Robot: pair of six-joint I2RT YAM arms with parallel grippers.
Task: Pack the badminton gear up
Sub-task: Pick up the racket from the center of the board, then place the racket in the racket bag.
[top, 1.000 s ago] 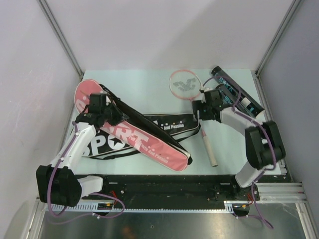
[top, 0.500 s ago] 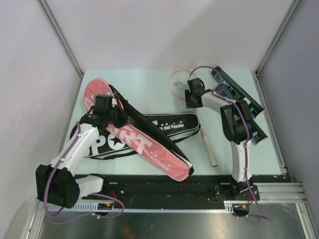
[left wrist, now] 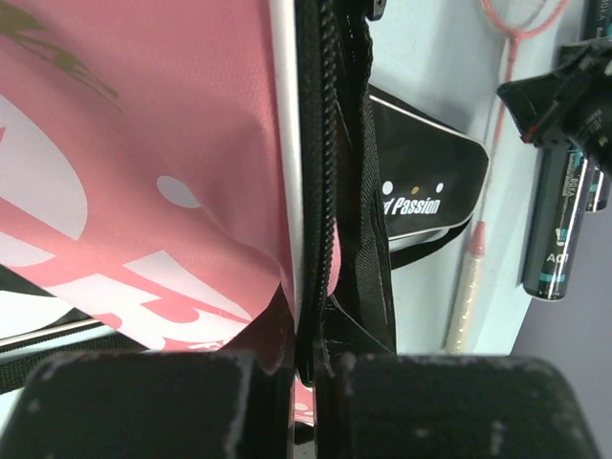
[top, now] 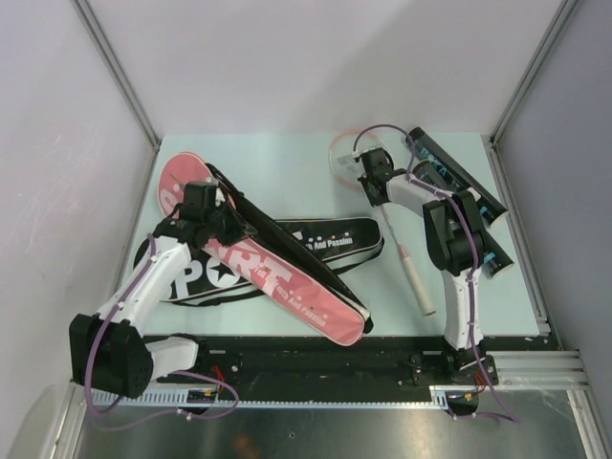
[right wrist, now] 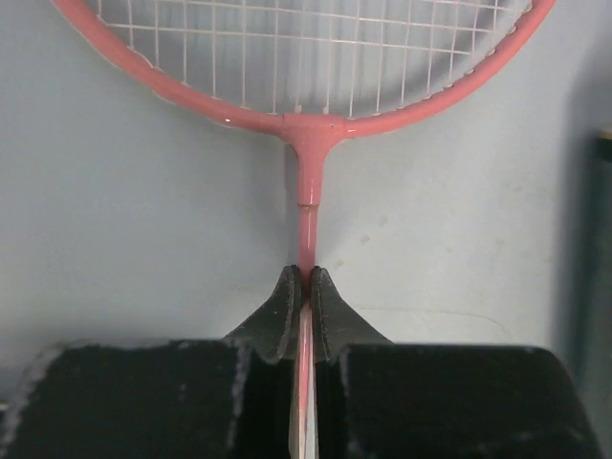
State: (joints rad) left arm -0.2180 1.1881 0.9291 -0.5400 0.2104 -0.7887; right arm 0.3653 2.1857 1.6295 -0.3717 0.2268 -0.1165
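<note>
Pale table point(top: 287, 163) inside plain grey walls point(top: 316, 67); black rail point(top: 316, 356), perhaps metal, at near edge.

Sat with the left arm bent forward, left gripper point(left wrist: 304, 368) clamped shut on the bag point(left wrist: 143, 143) edge, right arm stretched far forward, right gripper point(right wrist: 307, 282) pinched tight on the racket point(right wrist: 306, 225) shaft.

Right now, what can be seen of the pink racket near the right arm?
The racket has a thin pink frame, white strings, a slim pink shaft and a pale grip. It rests on the pale table, head toward the far edge, handle toward the arms. The right hand is shut on its shaft just below the throat.
</note>
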